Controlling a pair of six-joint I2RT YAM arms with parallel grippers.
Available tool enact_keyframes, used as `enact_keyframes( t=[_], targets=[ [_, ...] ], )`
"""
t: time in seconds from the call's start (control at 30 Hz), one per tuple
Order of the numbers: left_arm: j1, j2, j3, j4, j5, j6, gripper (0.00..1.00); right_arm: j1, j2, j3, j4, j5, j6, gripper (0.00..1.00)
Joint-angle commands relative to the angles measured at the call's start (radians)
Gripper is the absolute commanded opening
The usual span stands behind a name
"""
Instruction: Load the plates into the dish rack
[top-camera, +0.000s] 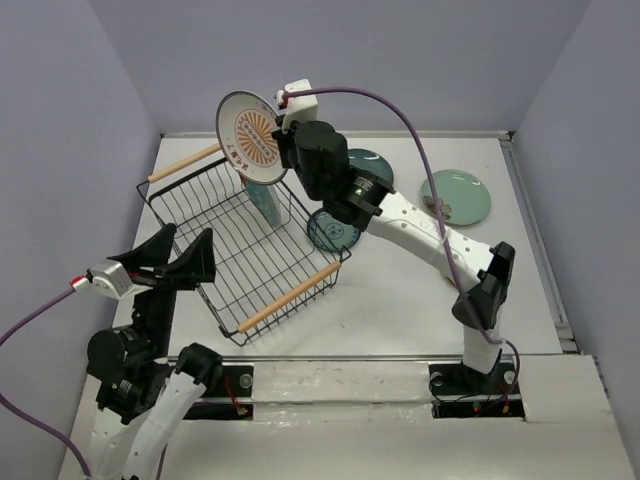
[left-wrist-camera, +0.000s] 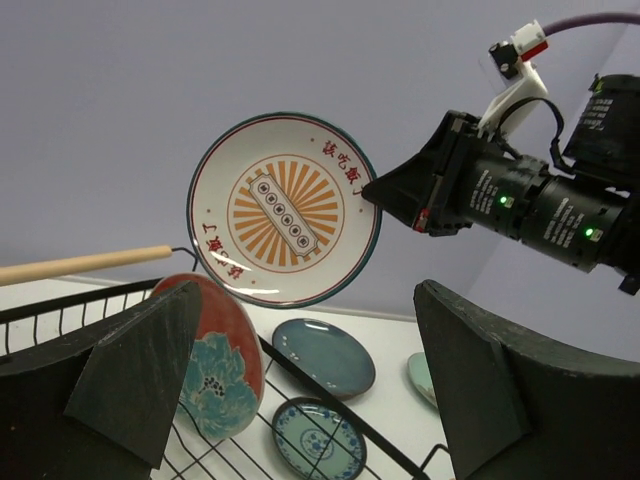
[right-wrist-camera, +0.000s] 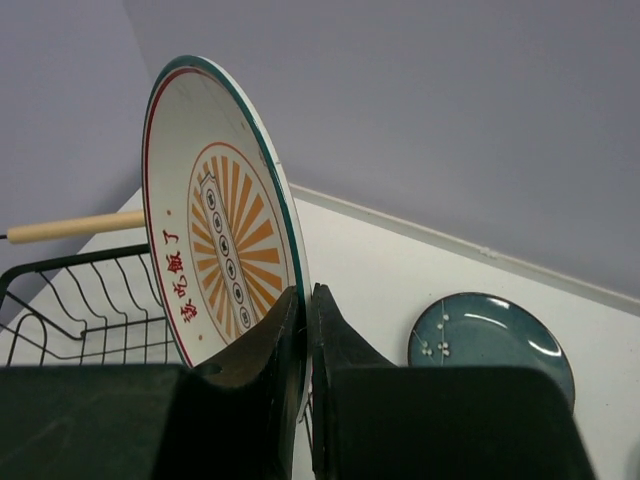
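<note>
Cream-and-orange plate (top-camera: 250, 135) hangs on edge above the far end of the rack (top-camera: 250, 265), near the counter's far-left corner, pinched at its rim by the right gripper (right-wrist-camera: 305, 300). The left gripper (top-camera: 182, 252) gapes idle. Next, I'd guess: lower it in beside the red plate (left-wrist-camera: 215, 360).

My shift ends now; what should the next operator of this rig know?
Left gripper open, empty, beside the dish rack.
Right gripper shut on the cream-orange plate, raised over the rack's far end.
Red flower plate stands in the rack: one loaded.
Dark teal plate, small patterned plate and pale mint plate lie on the table.
To do: seat the held plate, load those three.
</note>
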Motion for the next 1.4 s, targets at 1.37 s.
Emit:
enact_keyframes(
  t=[1.37],
  targets=[
    [0.004, -0.020, 0.038, 0.024, -0.096, -0.003, 0.99, 0.145, 0.546, 0.224, 0.356, 0.464, -0.377, 0.07]
  ],
)
